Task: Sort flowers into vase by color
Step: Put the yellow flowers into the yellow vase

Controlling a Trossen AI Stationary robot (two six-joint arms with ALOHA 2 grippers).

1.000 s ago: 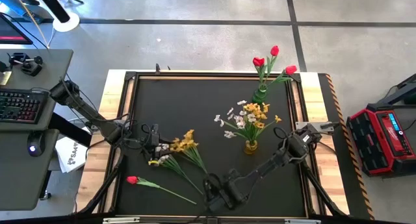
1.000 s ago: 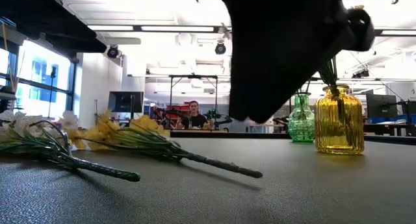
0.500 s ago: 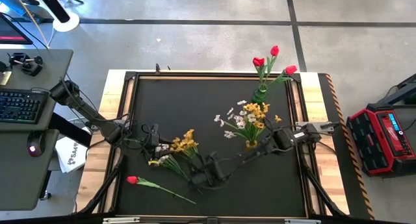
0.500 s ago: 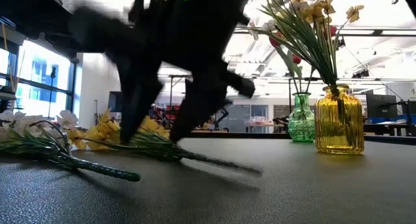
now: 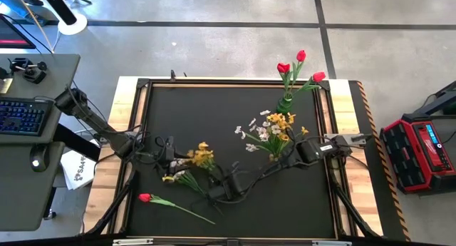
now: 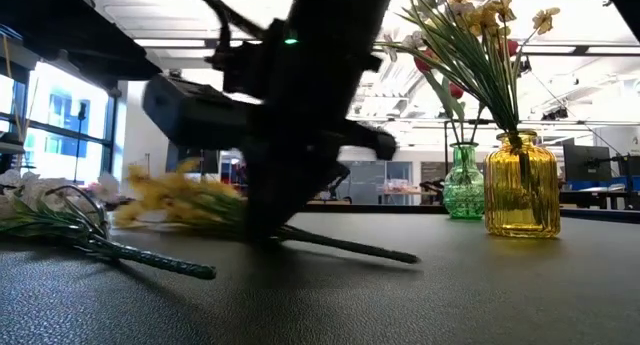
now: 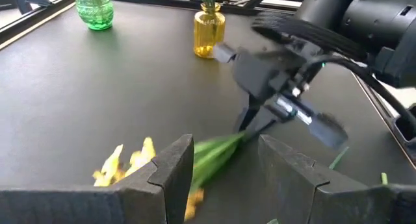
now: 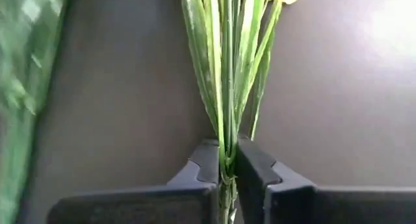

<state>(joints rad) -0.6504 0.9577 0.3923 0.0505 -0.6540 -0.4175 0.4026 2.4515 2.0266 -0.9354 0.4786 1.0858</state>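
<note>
Yellow flower (image 5: 202, 156) lies near the mat's (image 5: 214, 110) front left, stem pinched between the fingers of the right gripper (image 5: 219, 183), whose arm stretches low across from the right. Its stem runs from the blossoms toward the front right. Left gripper (image 5: 173, 155) waits beside the blossoms, fingers spread.

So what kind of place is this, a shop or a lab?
Most likely a robotics lab or workshop. The table stands on a bare concrete floor, a desk with a keyboard sits beside it, and the low view shows a big open room with ceiling lights and more workbenches.
</note>
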